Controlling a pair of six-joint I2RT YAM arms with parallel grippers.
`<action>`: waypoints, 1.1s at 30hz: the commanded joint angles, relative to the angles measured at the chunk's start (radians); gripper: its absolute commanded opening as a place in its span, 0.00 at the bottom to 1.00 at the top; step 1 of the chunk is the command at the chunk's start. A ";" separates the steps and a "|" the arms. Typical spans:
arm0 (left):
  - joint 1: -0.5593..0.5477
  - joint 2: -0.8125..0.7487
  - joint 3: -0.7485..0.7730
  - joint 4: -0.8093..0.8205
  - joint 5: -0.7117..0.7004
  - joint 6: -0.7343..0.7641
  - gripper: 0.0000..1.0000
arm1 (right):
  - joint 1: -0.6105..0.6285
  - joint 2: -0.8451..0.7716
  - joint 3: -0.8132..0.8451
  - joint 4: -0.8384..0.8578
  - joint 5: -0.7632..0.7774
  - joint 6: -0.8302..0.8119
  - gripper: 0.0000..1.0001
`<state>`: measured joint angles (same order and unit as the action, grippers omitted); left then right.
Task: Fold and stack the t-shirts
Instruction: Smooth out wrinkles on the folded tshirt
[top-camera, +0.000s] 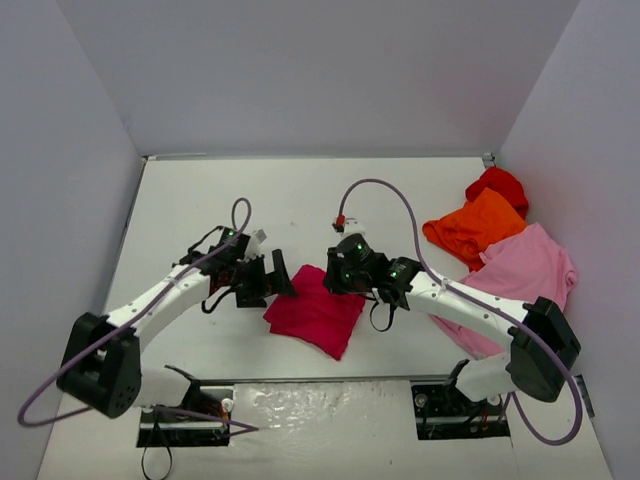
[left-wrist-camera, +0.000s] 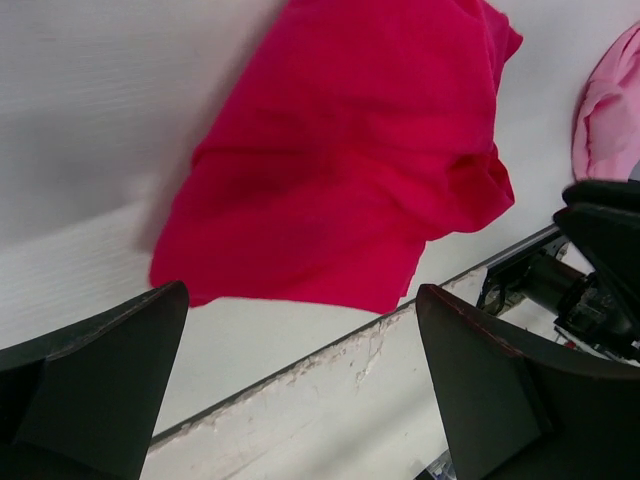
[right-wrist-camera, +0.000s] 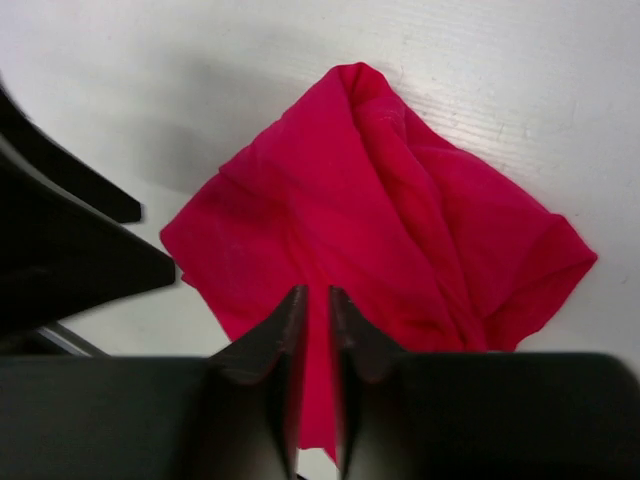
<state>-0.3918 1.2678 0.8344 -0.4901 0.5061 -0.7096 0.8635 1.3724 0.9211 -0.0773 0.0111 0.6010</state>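
Overhead, the crimson shirt (top-camera: 315, 312) lies in a rough folded square on the table (top-camera: 300, 200), close to the front edge. The left claw (top-camera: 280, 283) is just beside its left corner and the right claw (top-camera: 335, 272) at its upper right edge. A pink shirt (top-camera: 530, 265), an orange shirt (top-camera: 475, 228) and a red shirt (top-camera: 500, 185) are heaped by the right wall.

Next, the left wrist view: the left claw (left-wrist-camera: 300, 300) gapes wide and holds nothing, with the crimson shirt (left-wrist-camera: 340, 160) beyond it.

Lastly, the right wrist view: the right claw (right-wrist-camera: 317, 300) hangs over the crimson shirt (right-wrist-camera: 400, 230) with its fingers (right-wrist-camera: 275, 340) almost together. Whether they pinch cloth I cannot tell.
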 joint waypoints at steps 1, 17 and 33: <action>-0.141 0.092 0.064 0.191 0.016 -0.088 0.97 | -0.005 0.004 -0.005 0.044 0.022 -0.004 0.05; -0.326 0.295 0.250 0.315 -0.006 -0.174 0.91 | -0.027 0.200 -0.034 0.166 -0.079 -0.028 0.00; -0.332 0.346 0.105 0.514 0.061 -0.236 0.00 | -0.146 0.330 -0.024 0.191 -0.025 -0.099 0.00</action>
<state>-0.7111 1.6164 0.9450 -0.1697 0.4955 -0.9010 0.7632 1.6708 0.8772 0.0829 -0.0181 0.5400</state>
